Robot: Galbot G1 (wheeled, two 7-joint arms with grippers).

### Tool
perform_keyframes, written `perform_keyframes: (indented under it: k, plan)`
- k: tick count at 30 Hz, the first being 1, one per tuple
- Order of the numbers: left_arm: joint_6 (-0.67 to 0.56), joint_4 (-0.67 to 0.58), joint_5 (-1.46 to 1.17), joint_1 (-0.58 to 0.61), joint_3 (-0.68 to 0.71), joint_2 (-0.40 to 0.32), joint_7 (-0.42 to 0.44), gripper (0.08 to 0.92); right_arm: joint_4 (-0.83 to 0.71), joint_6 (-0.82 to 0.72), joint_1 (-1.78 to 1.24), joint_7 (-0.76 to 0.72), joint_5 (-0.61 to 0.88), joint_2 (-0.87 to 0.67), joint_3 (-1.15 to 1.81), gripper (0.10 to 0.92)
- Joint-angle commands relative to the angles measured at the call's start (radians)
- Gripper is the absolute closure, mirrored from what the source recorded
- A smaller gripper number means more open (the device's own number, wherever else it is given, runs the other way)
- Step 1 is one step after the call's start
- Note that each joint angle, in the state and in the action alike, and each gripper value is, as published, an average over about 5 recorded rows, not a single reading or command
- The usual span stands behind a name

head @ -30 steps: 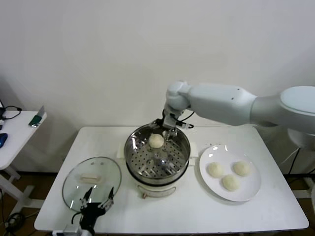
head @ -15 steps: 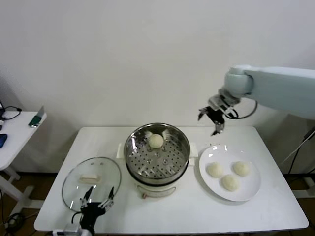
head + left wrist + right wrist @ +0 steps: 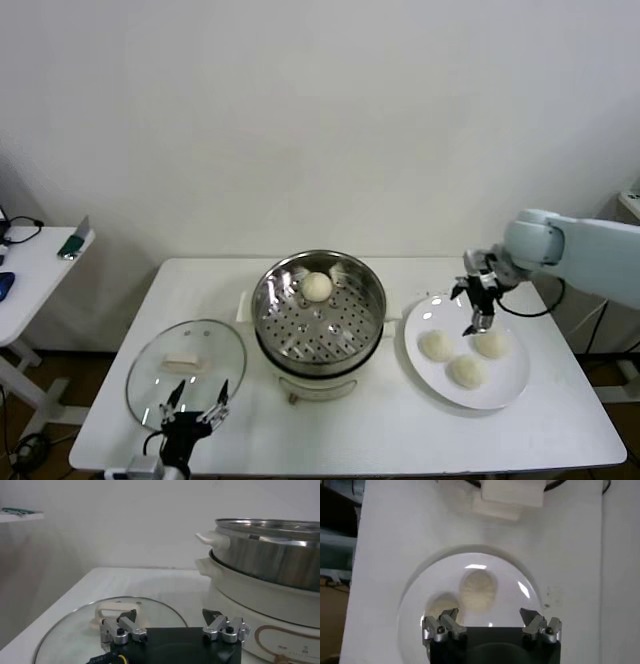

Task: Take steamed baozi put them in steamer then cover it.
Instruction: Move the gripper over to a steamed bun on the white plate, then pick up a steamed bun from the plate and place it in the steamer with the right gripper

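Observation:
One baozi [image 3: 317,286] lies at the back of the steel steamer [image 3: 275,300], which stands on its cream pot base [image 3: 320,383]. Three baozi [image 3: 436,345] [image 3: 491,343] [image 3: 467,371] lie on the white plate [image 3: 510,385] to the right. My right gripper [image 3: 479,310] hovers open and empty just above the plate's far side; its wrist view shows two baozi [image 3: 477,587] [image 3: 441,605] beyond the fingers. The glass cover [image 3: 186,372] with its cream handle [image 3: 181,362] lies flat on the table at left. My left gripper [image 3: 191,410] rests open at the cover's near edge, also shown in its wrist view [image 3: 172,626].
A side table [image 3: 25,275] with a green object [image 3: 72,243] stands far left. The steamer's side handle [image 3: 215,539] and pot base [image 3: 260,605] rise close beside the left gripper. The pot's handle [image 3: 507,497] lies just past the plate.
My right arm has swung away from the steamer, leaving one baozi inside, and has come down to the right over the plate. The left arm has not moved.

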Motion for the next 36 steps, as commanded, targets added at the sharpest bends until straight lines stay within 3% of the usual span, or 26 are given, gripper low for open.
perform_keyframes:
  k: [1, 17, 28, 36]
  plan:
    - [-0.002, 0.003, -0.001, 0.001, -0.002, -0.001, 0.000, 0.177, -0.057, -0.076, -0.228, 0.023, -0.036, 0.006, 0.147, 0.203]
    - [-0.008, 0.010, -0.001, 0.004, -0.003, -0.002, -0.002, 0.177, -0.159, -0.080, -0.341, 0.074, -0.097, 0.109, 0.233, 0.217]
    - [-0.007, 0.006, -0.002, 0.004, 0.002, -0.001, -0.002, 0.177, -0.153, -0.091, -0.339, 0.089, -0.126, 0.111, 0.237, 0.389]
    - [-0.009, 0.003, -0.001, 0.007, 0.002, -0.001, -0.003, 0.177, -0.101, -0.077, -0.199, 0.066, -0.096, 0.091, 0.181, 0.438]
